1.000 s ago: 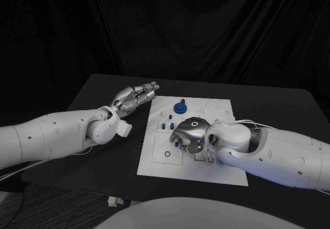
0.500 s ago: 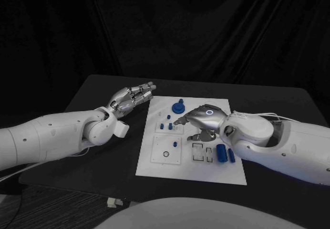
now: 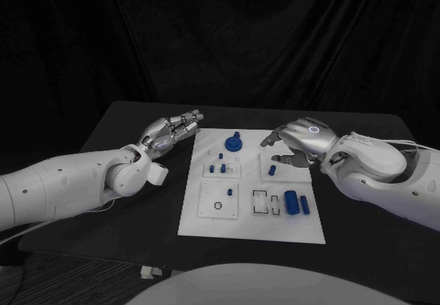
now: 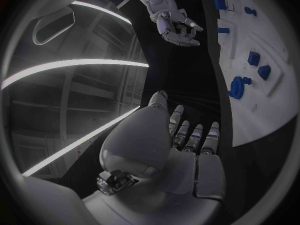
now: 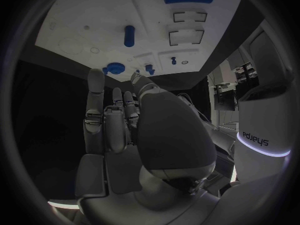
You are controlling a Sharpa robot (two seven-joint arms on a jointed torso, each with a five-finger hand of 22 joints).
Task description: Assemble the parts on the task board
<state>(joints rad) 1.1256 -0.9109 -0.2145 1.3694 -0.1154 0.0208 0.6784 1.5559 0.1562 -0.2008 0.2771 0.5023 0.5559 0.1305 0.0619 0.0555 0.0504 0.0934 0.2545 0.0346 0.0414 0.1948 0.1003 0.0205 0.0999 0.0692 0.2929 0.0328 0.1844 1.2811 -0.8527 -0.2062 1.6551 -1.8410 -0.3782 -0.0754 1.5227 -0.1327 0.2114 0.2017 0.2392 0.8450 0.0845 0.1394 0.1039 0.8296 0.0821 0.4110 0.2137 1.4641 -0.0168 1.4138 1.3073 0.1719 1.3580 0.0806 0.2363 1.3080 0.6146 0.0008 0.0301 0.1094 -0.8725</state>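
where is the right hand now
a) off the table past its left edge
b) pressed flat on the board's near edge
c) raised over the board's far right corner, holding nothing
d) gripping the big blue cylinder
c: the right hand hangs above the far right corner of the task board with nothing in its curled fingers, while the large blue cylinder lies apart from it near the board's right edge.

White rounded arms (image 3: 64,181), silver robot hand (image 3: 172,131) (jointed metal).

Dim scene, black backdrop swallowed in shadow, task board (image 3: 252,216) brightly lit from above, wrist views bent by fisheye, rims darkened and blurred
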